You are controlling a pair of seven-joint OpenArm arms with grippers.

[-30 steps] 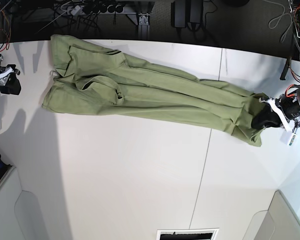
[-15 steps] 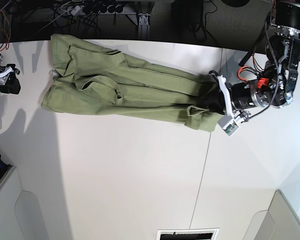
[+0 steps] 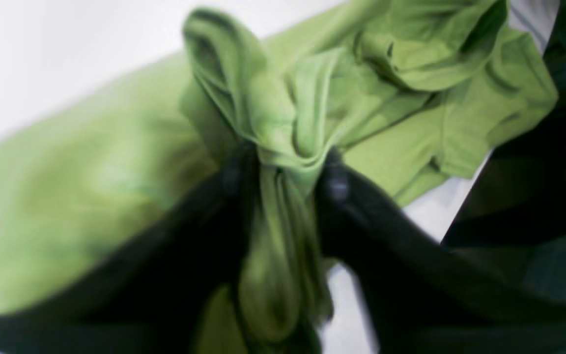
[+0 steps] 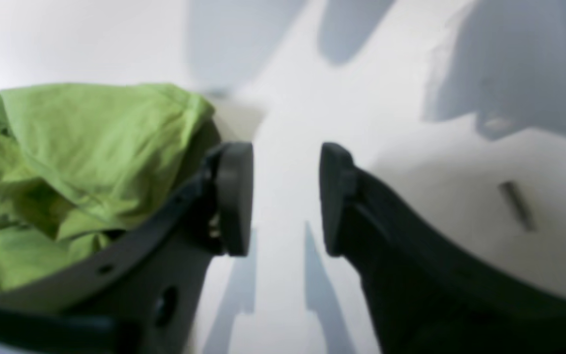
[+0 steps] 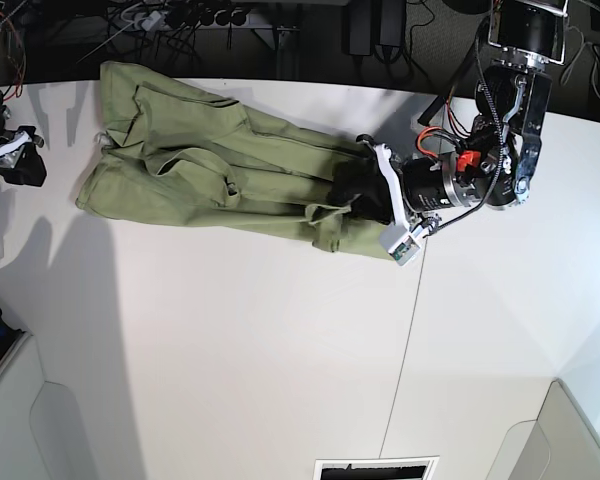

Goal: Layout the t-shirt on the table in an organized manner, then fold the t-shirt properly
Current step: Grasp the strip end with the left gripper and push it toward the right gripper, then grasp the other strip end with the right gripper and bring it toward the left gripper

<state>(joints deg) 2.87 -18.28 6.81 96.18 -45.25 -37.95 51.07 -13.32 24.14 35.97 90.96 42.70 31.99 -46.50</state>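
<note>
The olive-green t-shirt (image 5: 200,170) lies as a long wrinkled band across the far left of the white table (image 5: 280,350). My left gripper (image 5: 358,192) is opening around the shirt's right end, which is bunched and doubled back over the body. In the left wrist view the black fingers (image 3: 334,184) are opening around a thick fold of the t-shirt (image 3: 283,147). My right gripper (image 5: 15,160) is open and empty at the table's left edge, beside the shirt's other end. In the right wrist view the right gripper (image 4: 285,196) stands open over bare table, with the shirt (image 4: 91,142) just to its left.
A thin dark seam (image 5: 405,340) runs across the table right of the middle. Cables and dark equipment (image 5: 280,30) lie beyond the far edge. Grey bins stand at the near left (image 5: 20,420) and near right (image 5: 570,430) corners. A dark slot (image 5: 375,468) sits at the near edge.
My left gripper has carried the shirt's right end leftward, from near the right table edge past the seam, doubling it over the body. The right gripper has stayed in place.
</note>
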